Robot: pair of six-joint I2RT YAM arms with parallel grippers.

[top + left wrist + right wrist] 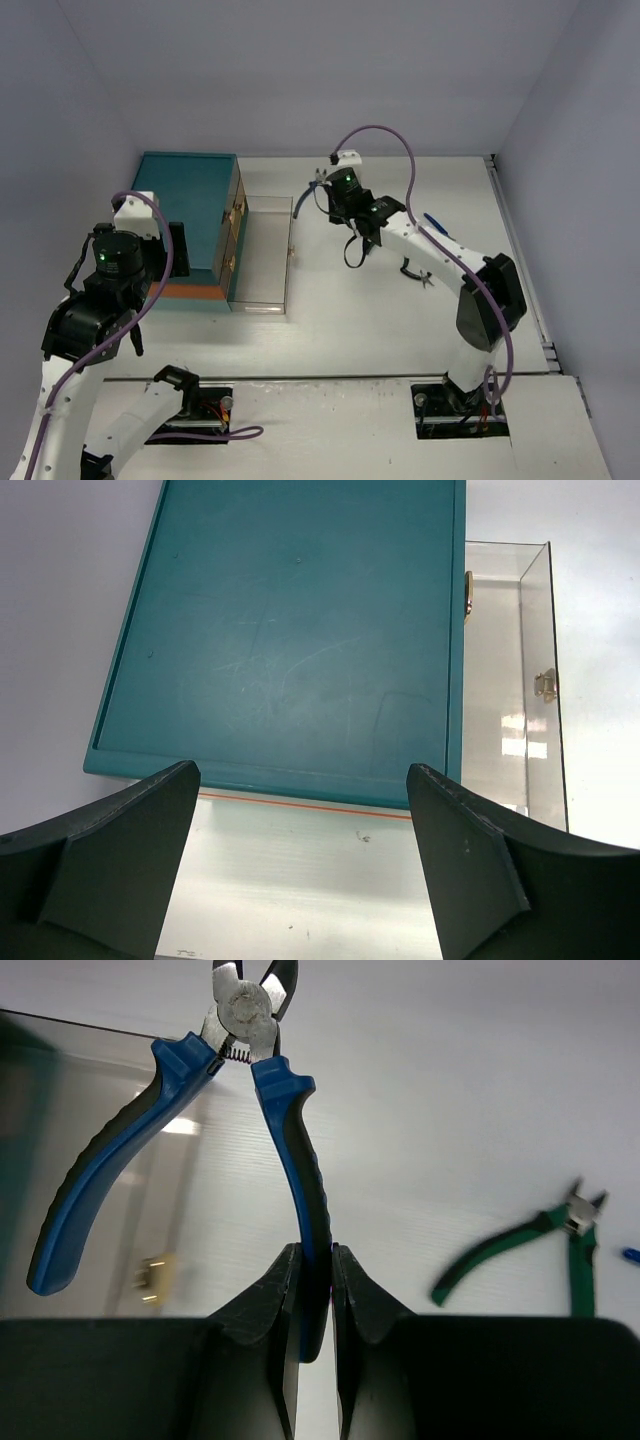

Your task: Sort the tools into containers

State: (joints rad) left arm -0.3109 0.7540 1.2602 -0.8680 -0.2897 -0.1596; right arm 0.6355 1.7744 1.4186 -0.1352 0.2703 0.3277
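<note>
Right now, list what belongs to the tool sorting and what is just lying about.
Belongs to the job:
blue-handled pliers, clamped in the right gripper
green-handled pliers on the table
small blue tool, too small to name
open clear drawer
teal chest

Just there:
purple cables
arm base plates

White worktop (350,330), pale and matt, walled at left, far and right. At far left, teal chest (185,205) standing flat, orange band along its near base. Just right of it, clear drawer (262,290) drawn out over the surface, brass knob on its right wall. Right of centre, green-handled pliers (420,275) lying flat, handles splayed. Beyond them, a little farther right, slim blue-handled screwdriver (436,225), well apart from the chest.
</note>
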